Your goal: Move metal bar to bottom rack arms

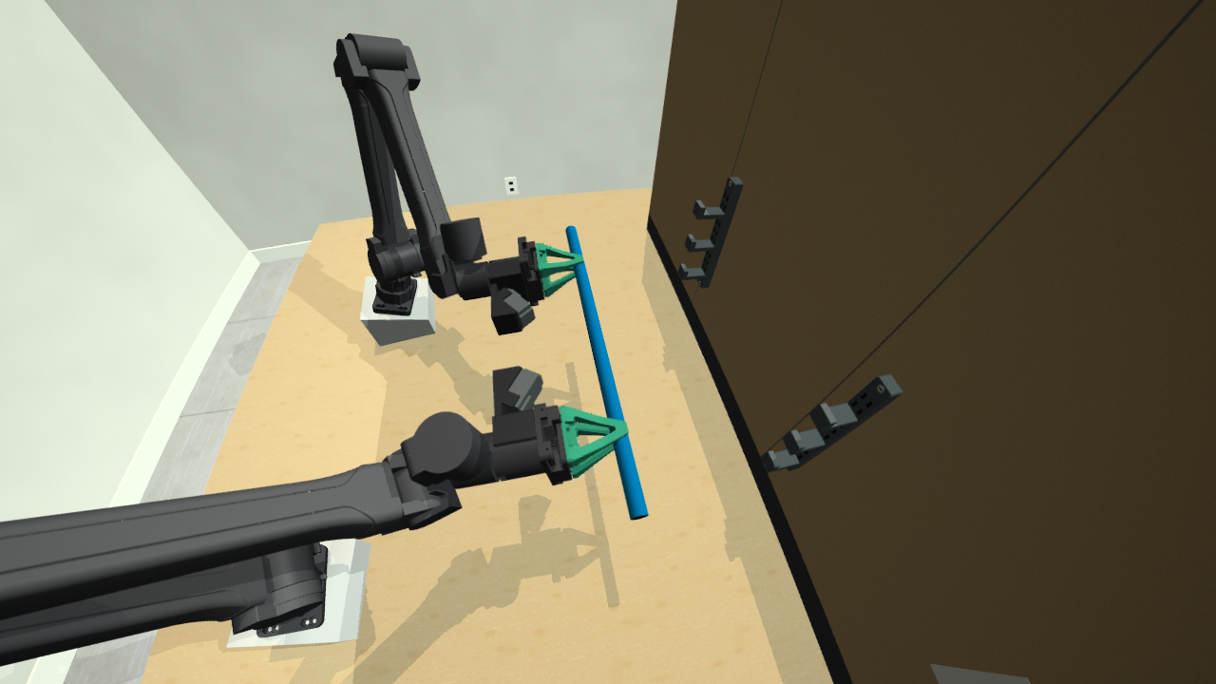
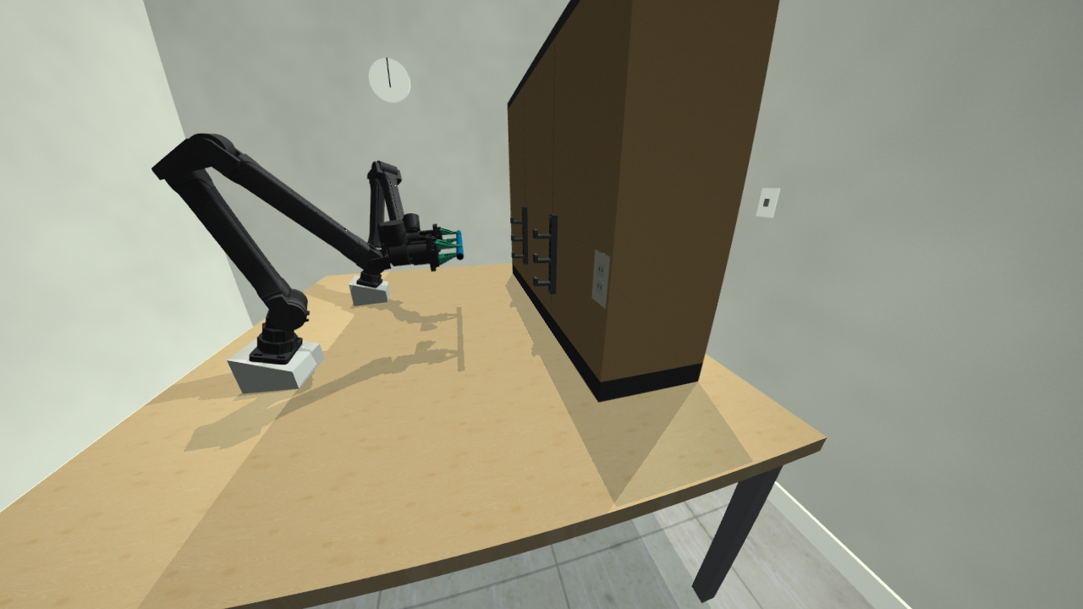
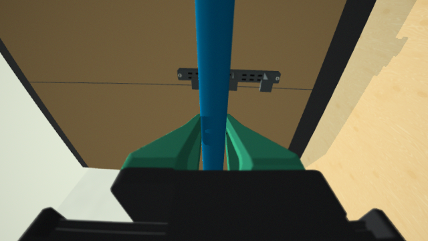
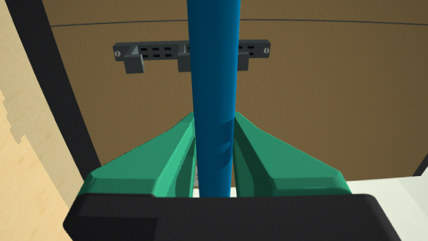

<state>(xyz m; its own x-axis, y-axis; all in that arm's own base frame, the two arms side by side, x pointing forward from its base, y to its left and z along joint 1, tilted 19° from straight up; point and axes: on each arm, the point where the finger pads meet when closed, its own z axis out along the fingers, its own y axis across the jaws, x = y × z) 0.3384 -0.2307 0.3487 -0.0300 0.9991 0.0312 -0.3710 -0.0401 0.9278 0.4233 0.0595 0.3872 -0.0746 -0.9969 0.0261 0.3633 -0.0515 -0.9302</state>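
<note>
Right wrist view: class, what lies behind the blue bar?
Behind the bar: brown panel and a rack strip. The strip's covered stretch, between its visible ends, cannot be seen.
</note>
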